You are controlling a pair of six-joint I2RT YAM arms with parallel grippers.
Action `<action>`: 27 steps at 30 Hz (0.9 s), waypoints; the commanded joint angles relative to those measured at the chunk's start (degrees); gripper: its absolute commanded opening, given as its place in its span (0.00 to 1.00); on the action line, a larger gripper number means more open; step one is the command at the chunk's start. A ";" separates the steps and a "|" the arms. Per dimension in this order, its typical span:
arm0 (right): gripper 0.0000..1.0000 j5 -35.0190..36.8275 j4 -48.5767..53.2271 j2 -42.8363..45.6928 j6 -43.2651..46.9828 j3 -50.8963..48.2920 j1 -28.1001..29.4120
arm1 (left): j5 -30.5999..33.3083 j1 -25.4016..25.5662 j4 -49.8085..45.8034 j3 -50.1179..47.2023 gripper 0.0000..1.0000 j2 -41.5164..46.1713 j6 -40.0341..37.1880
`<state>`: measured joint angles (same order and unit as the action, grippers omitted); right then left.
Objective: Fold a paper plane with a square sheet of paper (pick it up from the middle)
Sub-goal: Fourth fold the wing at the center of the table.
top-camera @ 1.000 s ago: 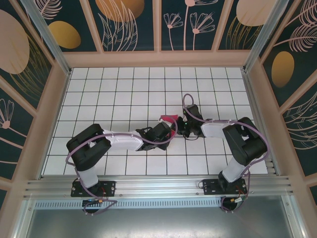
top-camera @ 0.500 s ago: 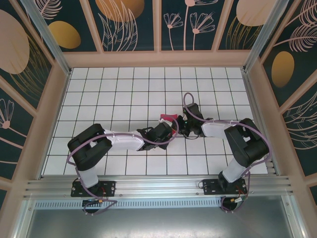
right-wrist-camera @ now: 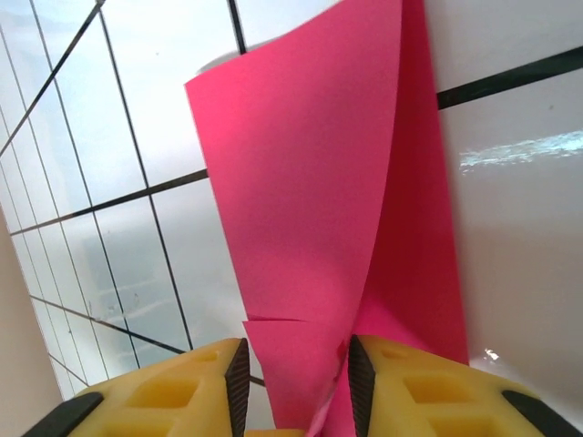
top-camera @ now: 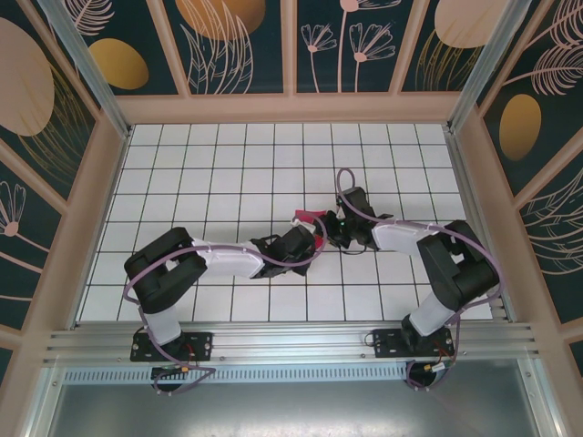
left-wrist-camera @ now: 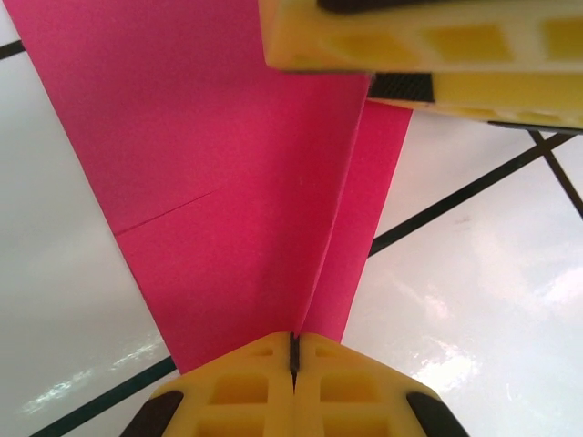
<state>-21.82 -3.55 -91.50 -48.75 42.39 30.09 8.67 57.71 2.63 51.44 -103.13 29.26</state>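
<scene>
Pink paper (left-wrist-camera: pixel 237 182), edge in left fingers (left-wrist-camera: pixel 228 391)

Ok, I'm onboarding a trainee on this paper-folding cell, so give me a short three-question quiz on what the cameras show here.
1. True or false: the left claw is shut on the pink paper.
2. The right claw has its jaws: A) shut tight; B) apart, with paper between them; C) apart, around nothing.
3. Fill in: the white table has grid lines coloured ____.
Key: 1 true; 2 B; 3 black.
</scene>
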 commanded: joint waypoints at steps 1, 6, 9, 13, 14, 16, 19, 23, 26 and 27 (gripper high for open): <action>0.37 1.71 2.72 3.03 2.99 1.58 -0.42 | -4.13 -1.37 4.01 -2.02 0.00 1.67 2.34; 0.40 2.78 3.19 5.91 4.14 0.18 -1.23 | -11.06 -5.05 10.39 -6.58 0.00 4.59 5.28; 0.41 3.11 3.06 7.93 4.20 -1.01 -2.06 | -15.98 -7.26 14.32 -9.18 0.00 6.62 6.74; 0.39 2.09 2.60 8.33 5.02 -1.81 -2.58 | -20.53 -8.82 18.18 -11.09 0.00 6.91 8.33; 0.37 1.82 2.56 8.07 5.22 -1.94 -2.58 | -21.15 -9.01 18.56 -11.14 0.00 6.83 8.61; 0.32 0.48 1.62 7.32 5.47 -2.04 -2.53 | -22.64 -9.53 19.88 -11.51 0.00 6.66 9.34; 0.23 -0.87 0.84 5.24 5.69 -1.75 -2.19 | -23.76 -10.41 22.48 -12.86 0.00 6.67 11.20; 0.16 -2.00 0.46 2.08 6.25 -0.62 -1.32 | -24.40 -11.43 26.23 -15.55 0.00 7.02 13.99; 0.13 -2.39 0.35 -0.53 6.71 0.79 -0.69 | -24.66 -11.70 28.65 -17.00 0.00 6.70 15.48; 0.11 -2.72 0.29 -1.34 6.95 1.27 -0.49 | -24.60 -11.68 29.37 -17.49 0.00 6.69 15.96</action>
<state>-22.83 -2.31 -90.83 -43.31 41.41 28.86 -14.59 46.37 27.00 35.16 -97.43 42.44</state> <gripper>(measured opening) 0.125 0.068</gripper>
